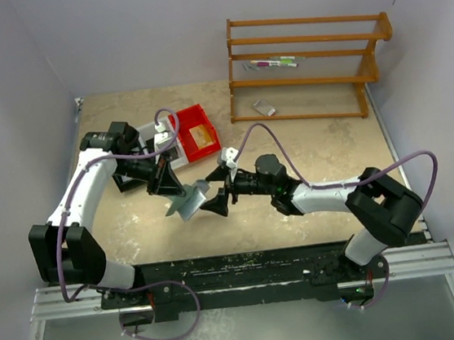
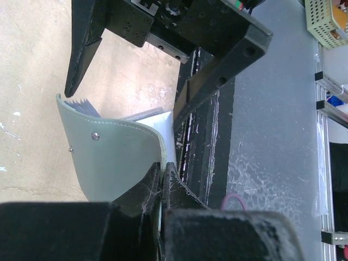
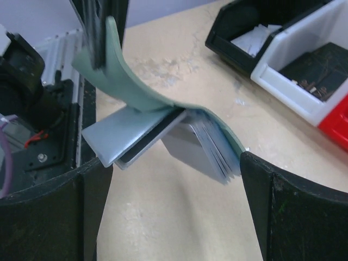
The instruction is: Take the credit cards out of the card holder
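Pinches the card holder by 1 edge in the pressed-together left pincer, clear of the bench, with the credit cards fanning from its mouth between the spread fingers of the right pincer, untouched as far as visible. Judging by that, 0 cards out and all the pulling left to do. Around: mottled beige bench, pale walls, sorting bins just behind the left pincer, wooden rack far beyond the right pincer.

credit cards: mostly under card holder flap | small grey item: too small to identify
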